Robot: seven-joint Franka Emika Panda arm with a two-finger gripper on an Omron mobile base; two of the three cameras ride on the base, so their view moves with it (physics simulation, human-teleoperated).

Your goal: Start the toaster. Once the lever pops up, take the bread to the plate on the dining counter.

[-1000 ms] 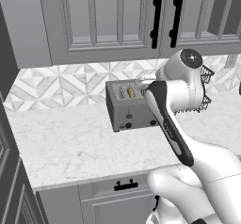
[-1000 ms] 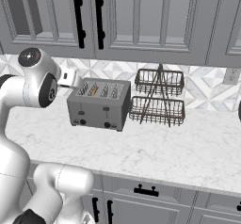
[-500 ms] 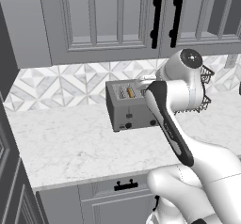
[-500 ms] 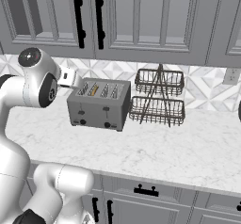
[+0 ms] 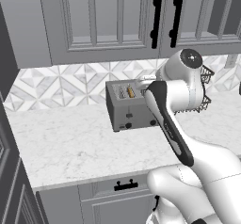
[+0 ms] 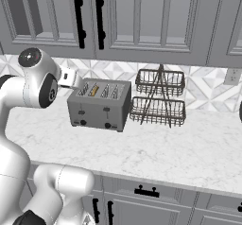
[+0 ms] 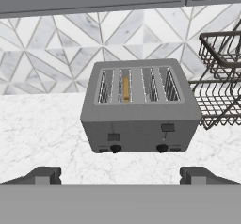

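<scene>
The grey four-slot toaster [image 7: 139, 110] stands on the marble worktop against the tiled wall, also seen as the toaster [image 5: 128, 109] and the toaster [image 6: 99, 105]. The bread [image 7: 126, 89], a thin golden slice, sits upright in the second slot from the left, its top edge level with the slot; it shows too as the bread [image 5: 130, 92] and the bread [image 6: 94, 91]. Two dark slider tabs [image 7: 113, 137] sit above two black knobs [image 7: 115, 148] on the front. My gripper [image 7: 120, 176] is open, hovering in front of and above the toaster, touching nothing. The plate and the dining counter are out of view.
A dark two-tier wire rack [image 6: 158, 99] stands right of the toaster, close beside it. Grey wall cabinets [image 6: 137, 21] with black handles hang above. The worktop [image 5: 66, 143] stretches bare to the toaster's left, with its front edge over grey drawers.
</scene>
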